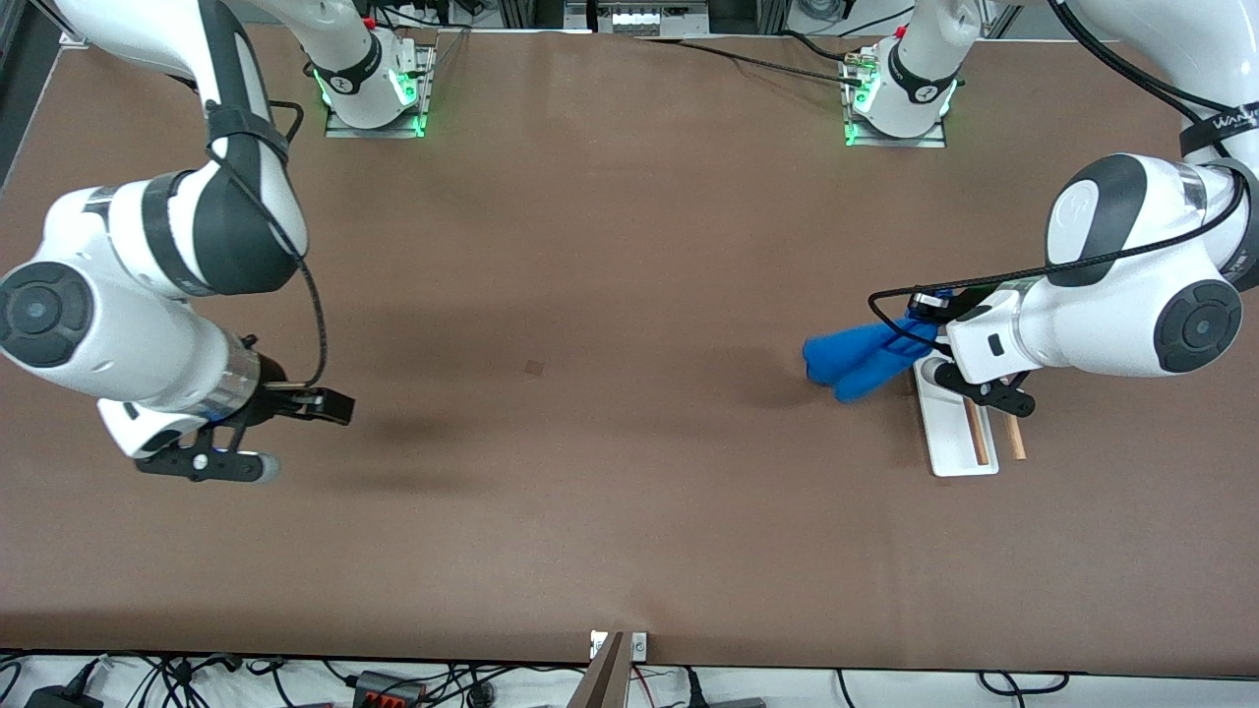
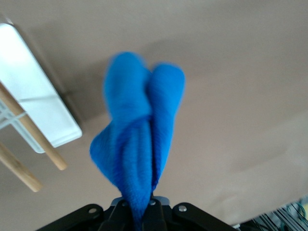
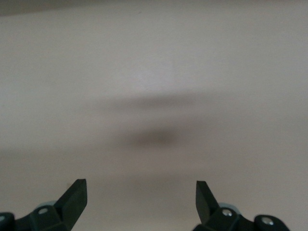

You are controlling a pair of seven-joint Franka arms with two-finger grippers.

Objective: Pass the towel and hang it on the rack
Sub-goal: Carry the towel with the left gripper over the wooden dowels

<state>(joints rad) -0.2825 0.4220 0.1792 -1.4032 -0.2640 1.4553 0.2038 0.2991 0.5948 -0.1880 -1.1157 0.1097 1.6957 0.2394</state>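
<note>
Left claw [image 2: 140, 211]: pressed together on one gathered end of the towel [image 2: 137, 139], held in the air over the rack [image 1: 959, 423] at the left arm's end of the bench [image 1: 590, 295]. The pinch takes a bunched corner or edge; the rest of the cloth hangs free from it in two rounded lobes that lean toward the middle of the bench. In the front view the towel [image 1: 861, 359] lies partly across the end of the rack that is farther from the front camera, with no part seen draped over a rod yet.

Right claw [image 1: 295, 433]: spread wide, holding nothing, hovering over bare bench at the right arm's end, well apart from towel and rack. This arm is moving.

Handling, as judged: the towel is soft, light and limp; it folds on itself, sags below any grip and cannot be pushed, only carried or dragged. It is not fragile and looks unlikely to slip from a firm pinch. The best hold is an edge or corner, so that the free length can fall across a rod. The rack appears light, and a snagging cloth might shift or tip it.

Count: one towel; one rack, with one white base [image 2: 36, 96] and two wooden rods [image 2: 31, 130]; two arms, two claws.
</note>
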